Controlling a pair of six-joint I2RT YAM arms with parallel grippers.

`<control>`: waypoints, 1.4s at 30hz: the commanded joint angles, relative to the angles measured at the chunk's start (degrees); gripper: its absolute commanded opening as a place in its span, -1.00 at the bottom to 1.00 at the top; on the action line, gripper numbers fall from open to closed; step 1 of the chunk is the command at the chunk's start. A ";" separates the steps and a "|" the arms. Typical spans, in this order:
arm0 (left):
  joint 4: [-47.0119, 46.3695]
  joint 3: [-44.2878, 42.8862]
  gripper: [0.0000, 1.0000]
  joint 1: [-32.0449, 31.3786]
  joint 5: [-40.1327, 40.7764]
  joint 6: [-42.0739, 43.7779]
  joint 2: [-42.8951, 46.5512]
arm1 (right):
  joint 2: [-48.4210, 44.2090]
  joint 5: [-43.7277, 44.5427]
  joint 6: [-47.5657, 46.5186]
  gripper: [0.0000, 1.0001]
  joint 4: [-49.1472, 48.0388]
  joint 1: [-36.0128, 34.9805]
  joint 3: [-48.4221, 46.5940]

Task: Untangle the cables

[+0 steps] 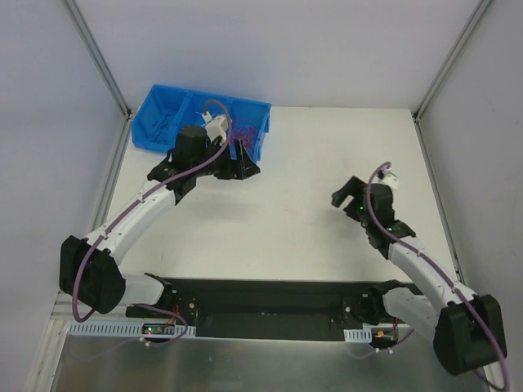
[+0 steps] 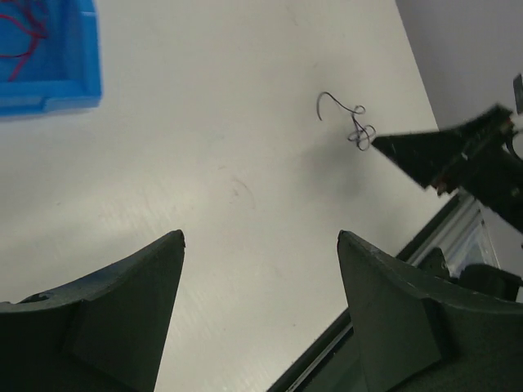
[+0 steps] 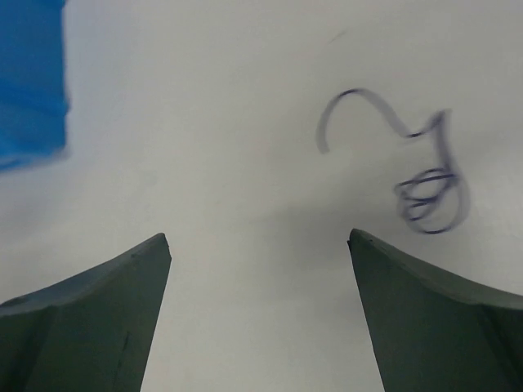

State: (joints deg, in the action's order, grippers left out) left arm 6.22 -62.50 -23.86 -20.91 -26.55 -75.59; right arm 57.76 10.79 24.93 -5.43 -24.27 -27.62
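Observation:
A single dark purple curly cable (image 2: 359,133) lies loose on the white table. In the right wrist view it (image 3: 425,176) sits just ahead and right of my right gripper (image 3: 257,238), which is open and empty. Red cables (image 2: 24,33) lie in the blue bin (image 2: 78,82). They show as a reddish tangle (image 1: 246,131) in the bin's right compartment in the top view. My left gripper (image 2: 261,237) is open and empty over bare table, just in front of the bin (image 1: 163,114). In the top view it (image 1: 239,167) is near the bin and the right gripper (image 1: 345,196) is mid-right.
The right gripper's black fingers (image 2: 425,155) reach in beside the purple cable in the left wrist view. The black mounting rail (image 1: 261,298) runs along the near edge. Grey walls close in the table at both sides and the back.

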 commanded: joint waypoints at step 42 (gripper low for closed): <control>-10.42 -2.28 0.32 -9.80 -27.07 0.02 -7.11 | 4.58 -36.16 -18.51 -0.99 10.80 6.53 -5.26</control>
State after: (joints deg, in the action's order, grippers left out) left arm 2.48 -63.51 -32.69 -38.70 -24.40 -80.44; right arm 68.73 -15.46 7.22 8.99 -14.17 -35.35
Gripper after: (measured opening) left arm 0.648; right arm 0.007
